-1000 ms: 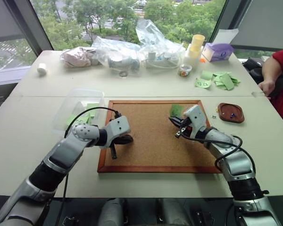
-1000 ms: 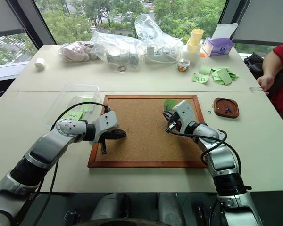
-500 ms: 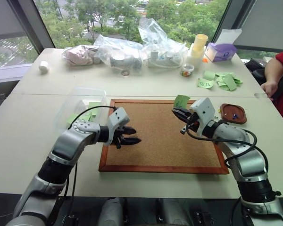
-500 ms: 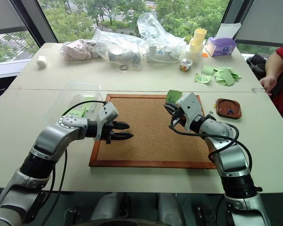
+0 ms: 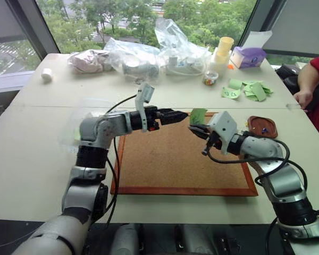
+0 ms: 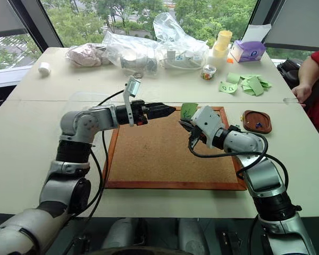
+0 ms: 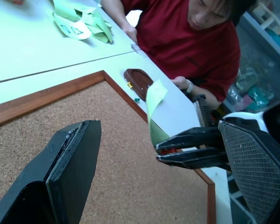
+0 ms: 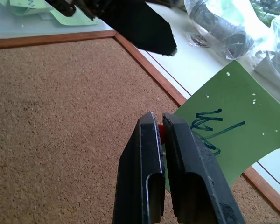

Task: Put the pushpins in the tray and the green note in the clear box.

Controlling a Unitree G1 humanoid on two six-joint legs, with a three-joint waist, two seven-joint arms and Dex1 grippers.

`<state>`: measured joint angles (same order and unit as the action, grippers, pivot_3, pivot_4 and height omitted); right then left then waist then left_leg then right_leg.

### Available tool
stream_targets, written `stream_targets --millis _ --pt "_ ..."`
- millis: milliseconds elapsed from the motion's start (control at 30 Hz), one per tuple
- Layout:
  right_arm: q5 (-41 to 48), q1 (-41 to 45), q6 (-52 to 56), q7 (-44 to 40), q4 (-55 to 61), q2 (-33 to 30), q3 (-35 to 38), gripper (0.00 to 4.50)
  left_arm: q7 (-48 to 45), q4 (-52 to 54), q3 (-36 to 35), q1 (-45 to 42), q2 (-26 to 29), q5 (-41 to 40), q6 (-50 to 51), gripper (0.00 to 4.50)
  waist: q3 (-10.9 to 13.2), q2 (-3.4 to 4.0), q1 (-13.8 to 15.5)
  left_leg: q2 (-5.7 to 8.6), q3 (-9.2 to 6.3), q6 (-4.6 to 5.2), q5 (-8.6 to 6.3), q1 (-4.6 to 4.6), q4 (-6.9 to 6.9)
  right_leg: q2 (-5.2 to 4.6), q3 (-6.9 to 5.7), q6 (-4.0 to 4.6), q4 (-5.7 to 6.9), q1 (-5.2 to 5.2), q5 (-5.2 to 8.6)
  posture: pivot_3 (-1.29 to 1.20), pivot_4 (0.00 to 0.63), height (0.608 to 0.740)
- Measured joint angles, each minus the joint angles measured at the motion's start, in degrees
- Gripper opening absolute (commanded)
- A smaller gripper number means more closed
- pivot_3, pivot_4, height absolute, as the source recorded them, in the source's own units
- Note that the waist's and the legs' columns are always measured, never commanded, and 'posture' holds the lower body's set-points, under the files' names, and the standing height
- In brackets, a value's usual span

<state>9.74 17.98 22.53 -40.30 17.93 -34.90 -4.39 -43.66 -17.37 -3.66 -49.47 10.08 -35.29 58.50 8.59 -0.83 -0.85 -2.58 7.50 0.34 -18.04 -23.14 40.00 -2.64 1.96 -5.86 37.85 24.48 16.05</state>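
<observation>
Right hand [image 8: 158, 135] is pinching together on a red-headed pushpin [image 8: 161, 133] w/ the green note [image 8: 228, 135] hanging off it, so you're holding both up above the far right part of the cork board [image 5: 181, 159], clear of its surface. Left hand [image 5: 179, 116] is pointing across toward the right one, fingers [image 7: 70, 163] standing wide apart w/ nothing between them, tips just beside the note's edge but not touching as far as the head views are showing. In the left wrist view the note is sitting between those open fingers, curling upward from the right hand's tips. The scribble on the note is facing the right wrist cam. The tray [image 5: 260, 127] is resting on the counter [image 5: 37, 154] just past the board's right frame, w/ a couple of small coloured pins lying inside it; can't tell their exact colours, though one is looking blue. One tiny green pin [image 7: 136, 99] is lying on the counter between tray and board frame. The clear box [image 6: 80, 103] is sitting at the board's left, mostly behind your left arm, w/ green slips showing inside. A loose bunch of green slips [image 5: 250, 89] is lying at far right of the counter, near a person's hand [image 5: 300, 98]; clear plastic bags [image 5: 149, 56] are lining the far edge.
</observation>
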Motion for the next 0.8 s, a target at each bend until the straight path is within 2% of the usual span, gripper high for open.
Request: stream_targets --millis 367,400,467,667,800 --pt "-2.7 0.9 -0.6 -0.6 2.8 0.0 -2.6 0.0 -5.0 -16.4 4.0 -6.4 -4.7 4.7 -9.3 4.43 0.0 -0.02 0.1 0.07 -0.06 -0.01 0.0 -0.14 0.01 -0.02 -0.08 -0.01 -0.14 0.02 0.0 0.0 0.15 0.735" --pt "-2.8 0.9 -0.6 -0.6 2.9 0.0 -2.7 0.0 -5.3 -17.2 4.5 -6.7 -4.8 5.2 -9.7 3.91 0.0 -0.02 0.1 0.06 -0.08 -0.01 0.0 -0.14 0.01 -0.02 -0.09 -0.01 -0.14 0.02 0.0 0.0 0.15 0.735" --pt "-3.0 0.9 -0.5 -0.6 3.0 -0.1 -2.9 0.0 -5.8 -18.4 4.6 -7.3 -5.4 6.0 -10.6 3.27 0.0 -0.02 0.1 0.06 -0.09 -0.01 0.0 -0.14 0.01 -0.01 -0.1 -0.01 -0.14 0.02 0.0 0.0 0.15 0.735" --pt "-4.3 0.9 -0.6 -0.6 3.3 -0.1 -3.4 0.0 -5.8 -20.0 4.5 -7.9 -7.1 6.2 -10.7 0.15 0.0 -0.02 0.1 0.06 -0.1 -0.01 0.0 -0.16 0.01 -0.02 -0.11 -0.01 -0.15 0.02 0.0 0.0 0.15 0.735" --pt "-4.6 0.8 -0.6 -0.6 3.3 -0.1 -3.4 0.0 -6.0 -20.1 4.5 -7.9 -7.5 6.5 -10.8 0.06 0.0 -0.02 0.1 0.06 -0.11 -0.01 0.0 -0.16 0.01 -0.02 -0.11 -0.01 -0.15 0.02 0.0 0.0 0.15 0.735"
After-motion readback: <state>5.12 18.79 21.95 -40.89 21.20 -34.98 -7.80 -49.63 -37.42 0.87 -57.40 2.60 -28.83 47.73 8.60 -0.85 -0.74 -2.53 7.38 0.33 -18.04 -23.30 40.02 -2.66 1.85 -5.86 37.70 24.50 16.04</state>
